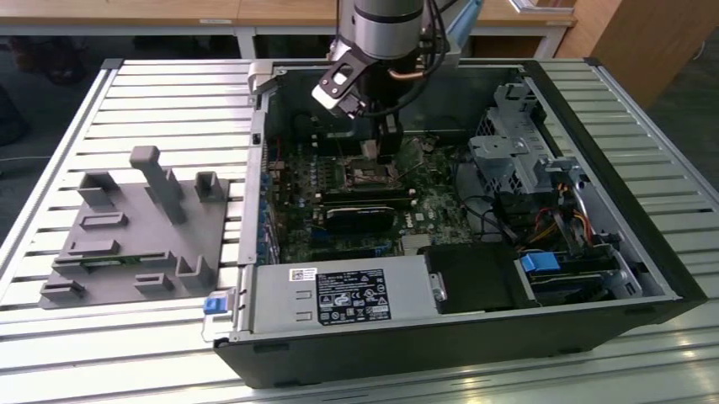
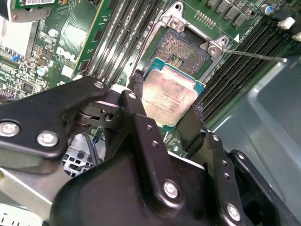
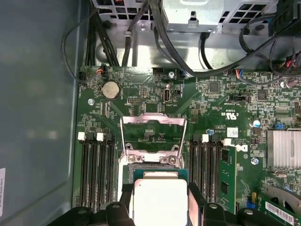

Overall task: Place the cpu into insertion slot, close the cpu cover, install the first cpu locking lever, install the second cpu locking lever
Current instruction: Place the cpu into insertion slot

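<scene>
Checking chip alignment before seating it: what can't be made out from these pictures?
Square metal-framed insertion slot: near corner hidden behind the flat silvery-topped square cpu in the second wrist view.
cpu underside: faces away in both wrist views.
cpu side edges: covered by the black fingers.
One cpu edge: cut off at the first wrist view's edge.
</scene>
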### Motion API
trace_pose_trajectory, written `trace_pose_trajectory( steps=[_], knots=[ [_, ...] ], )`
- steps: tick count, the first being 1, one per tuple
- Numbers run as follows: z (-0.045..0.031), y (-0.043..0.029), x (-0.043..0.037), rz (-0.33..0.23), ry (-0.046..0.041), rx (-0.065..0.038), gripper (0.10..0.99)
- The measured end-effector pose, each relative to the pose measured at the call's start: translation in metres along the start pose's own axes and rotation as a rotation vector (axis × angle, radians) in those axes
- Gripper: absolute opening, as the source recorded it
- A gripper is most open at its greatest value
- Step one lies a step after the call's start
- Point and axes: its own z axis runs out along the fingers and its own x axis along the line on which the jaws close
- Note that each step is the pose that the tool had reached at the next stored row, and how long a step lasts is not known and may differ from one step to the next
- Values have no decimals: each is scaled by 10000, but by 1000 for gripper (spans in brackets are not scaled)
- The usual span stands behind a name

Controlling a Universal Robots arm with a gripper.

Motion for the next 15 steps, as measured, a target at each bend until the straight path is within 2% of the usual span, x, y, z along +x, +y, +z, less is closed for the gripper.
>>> trace_pose_trajectory(
  steps=[10, 15],
  knots=[
    [86, -11, -1, 0, -7, 5, 541],
    [139, -51, -1, 1, -7, 6, 541]
  ],
)
